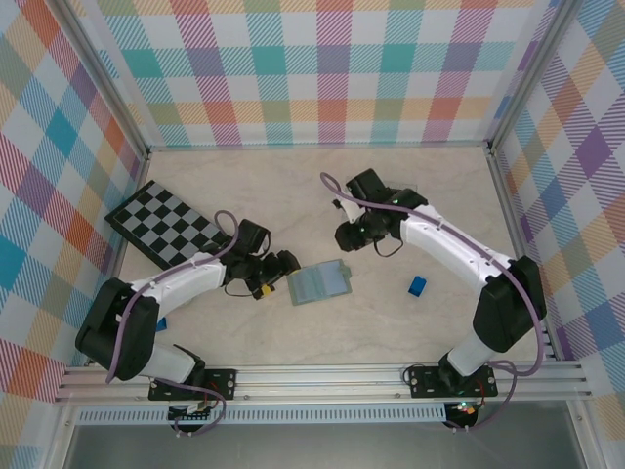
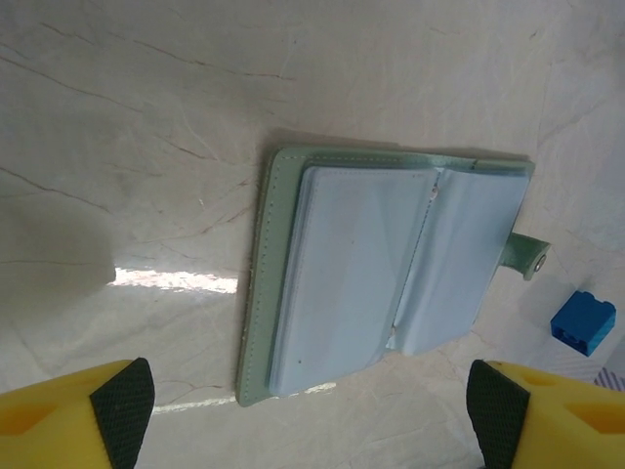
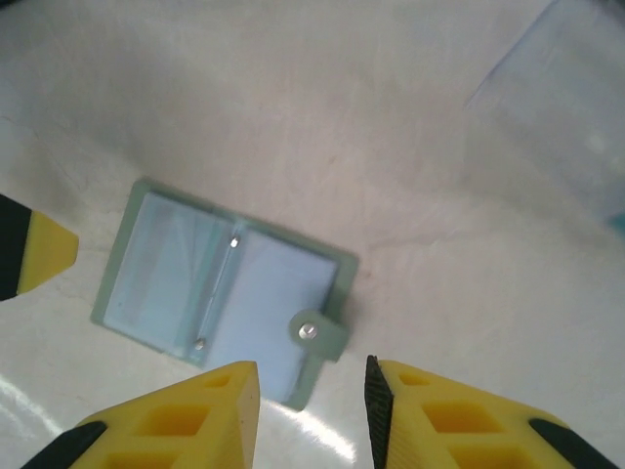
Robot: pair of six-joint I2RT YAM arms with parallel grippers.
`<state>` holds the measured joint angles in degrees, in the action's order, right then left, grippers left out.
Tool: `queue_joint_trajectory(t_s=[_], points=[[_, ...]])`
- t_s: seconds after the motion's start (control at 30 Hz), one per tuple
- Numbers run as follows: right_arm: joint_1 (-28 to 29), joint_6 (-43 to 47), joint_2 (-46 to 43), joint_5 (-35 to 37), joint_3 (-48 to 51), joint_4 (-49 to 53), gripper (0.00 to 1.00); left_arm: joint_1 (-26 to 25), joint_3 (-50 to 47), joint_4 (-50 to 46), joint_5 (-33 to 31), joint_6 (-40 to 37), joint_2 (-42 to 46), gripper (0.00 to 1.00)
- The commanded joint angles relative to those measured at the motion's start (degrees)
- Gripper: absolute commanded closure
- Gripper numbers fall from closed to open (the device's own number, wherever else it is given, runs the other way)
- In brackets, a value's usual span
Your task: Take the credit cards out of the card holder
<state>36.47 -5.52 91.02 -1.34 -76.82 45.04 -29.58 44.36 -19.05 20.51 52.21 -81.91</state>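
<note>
The soft grey-green card holder (image 1: 319, 282) is laid open and flat on the smooth, stone-look table (image 1: 293, 186), between the two arms. Its shiny pale blue pockets are turned up, and a small snap tab (image 3: 317, 334) is seen at one edge. The left gripper (image 2: 311, 405) is spread wide and empty. The right gripper (image 3: 312, 405) is parted a little, with nothing held.

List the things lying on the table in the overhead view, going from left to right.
From the left: checkerboard → card holder, lying open → blue block.
</note>
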Motion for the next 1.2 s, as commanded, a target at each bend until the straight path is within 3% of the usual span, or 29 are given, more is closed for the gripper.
queue_joint_trajectory(t_s=[0.0,0.33,0.53,1.17], points=[[0.5,-13.9,0.8,-4.1,2.7,-2.3,0.65,-1.0,-0.4,5.1,2.3,2.1,-1.1,0.19],[1.0,-20.9,6.8,-12.7,10.1,-11.7,0.64,-2.5,3.8,3.6,0.9,2.2,-6.3,0.4],[1.0,-22.2,9.3,-13.3,11.6,-12.9,0.65,-3.1,5.0,3.6,1.2,1.9,-8.7,0.51],[1.0,-21.8,14.3,-15.7,12.0,-12.9,0.66,-3.3,5.6,3.6,1.8,1.5,-12.0,0.49]])
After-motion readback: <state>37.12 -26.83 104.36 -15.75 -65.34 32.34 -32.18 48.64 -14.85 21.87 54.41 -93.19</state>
